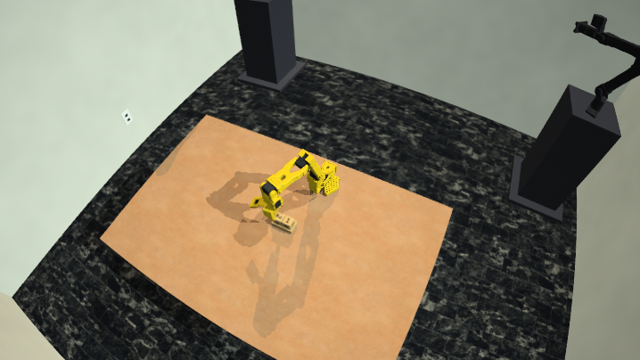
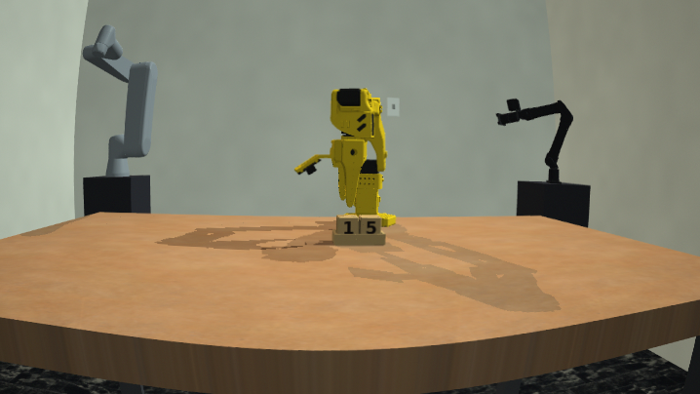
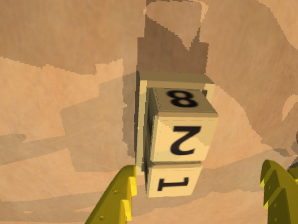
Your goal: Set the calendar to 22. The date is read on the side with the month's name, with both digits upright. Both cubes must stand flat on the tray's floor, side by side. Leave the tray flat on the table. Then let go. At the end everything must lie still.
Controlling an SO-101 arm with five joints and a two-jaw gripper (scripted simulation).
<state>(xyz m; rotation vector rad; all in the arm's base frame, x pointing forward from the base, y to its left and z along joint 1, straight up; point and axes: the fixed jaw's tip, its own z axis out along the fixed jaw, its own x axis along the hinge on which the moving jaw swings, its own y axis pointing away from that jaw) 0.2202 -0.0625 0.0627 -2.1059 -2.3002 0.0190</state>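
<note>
The tabletop (image 1: pixel 357 277) (image 2: pixel 274 303) (image 3: pixel 35 125) is seen steeply from above in the top view, level from the front in the exterior, and closely downward from the wrist.

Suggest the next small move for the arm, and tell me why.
I'd probably shift the fingers slightly sideways to even the gaps before lowering. They're open and hang higher than the cubes, and in the wrist view the cube with 1 on top sits much closer to the left-hand finger, so descending here might catch it.
</note>
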